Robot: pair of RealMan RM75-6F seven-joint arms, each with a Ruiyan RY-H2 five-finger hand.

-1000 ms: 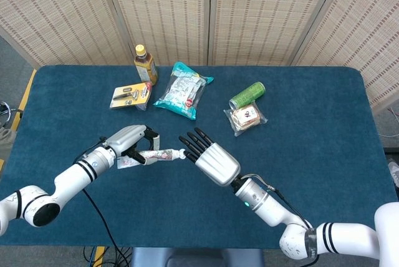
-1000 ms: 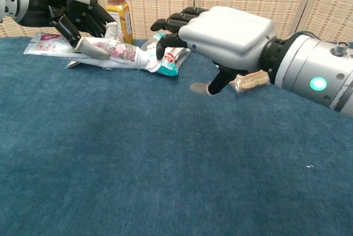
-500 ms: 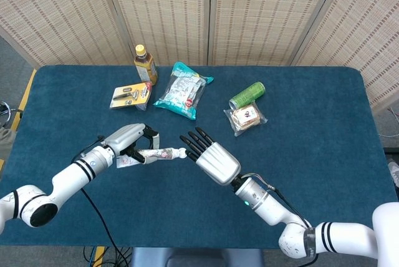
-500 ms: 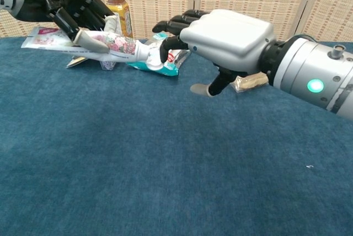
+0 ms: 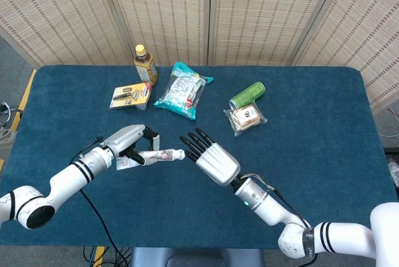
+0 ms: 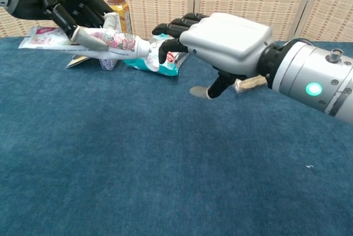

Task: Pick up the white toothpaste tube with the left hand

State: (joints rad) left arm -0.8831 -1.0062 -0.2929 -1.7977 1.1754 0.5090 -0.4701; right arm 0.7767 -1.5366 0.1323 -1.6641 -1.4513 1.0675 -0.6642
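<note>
Nearest us, our right hand (image 6: 220, 40) hovers mid-frame with fingers spread and empty, its fingertips just beside the cap end of the white toothpaste tube (image 6: 113, 43), which our left hand (image 6: 52, 1) grips around its middle at upper left, clear of the table (image 6: 165, 164). We judge the tube light, soft and a bit slick, so mid-body is the hold. Behind it, a snack bag (image 5: 181, 95) and bottle (image 5: 144, 64) sit near, but there is open room above.

No text or label is legible — anywhere.
</note>
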